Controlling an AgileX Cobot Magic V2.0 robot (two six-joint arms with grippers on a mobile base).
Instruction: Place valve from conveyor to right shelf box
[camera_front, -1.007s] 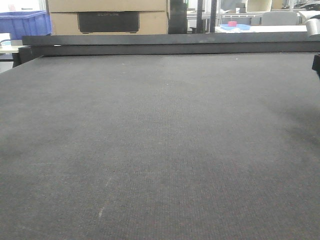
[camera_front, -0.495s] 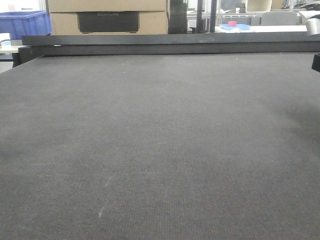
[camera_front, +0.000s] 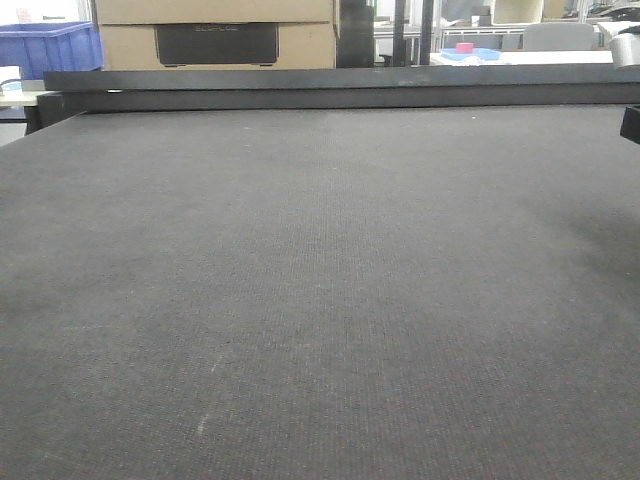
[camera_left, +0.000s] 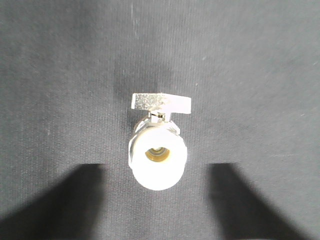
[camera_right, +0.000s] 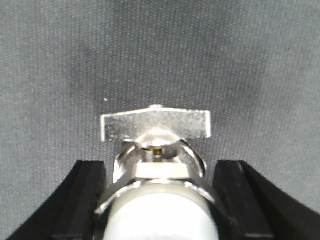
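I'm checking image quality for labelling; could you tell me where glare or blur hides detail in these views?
Left wrist: glare blows the valve white; two soft dark shapes below, fingers or shadows. Right wrist: valve's near end blurred, handle sharp. Front: conveyor clear, background washed out.

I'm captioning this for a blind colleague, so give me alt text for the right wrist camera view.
A shiny silver metal valve with a flat T-shaped handle fills the lower centre, between the right gripper's two black fingers; contact is unclear. Behind lies the dark grey woven conveyor belt.
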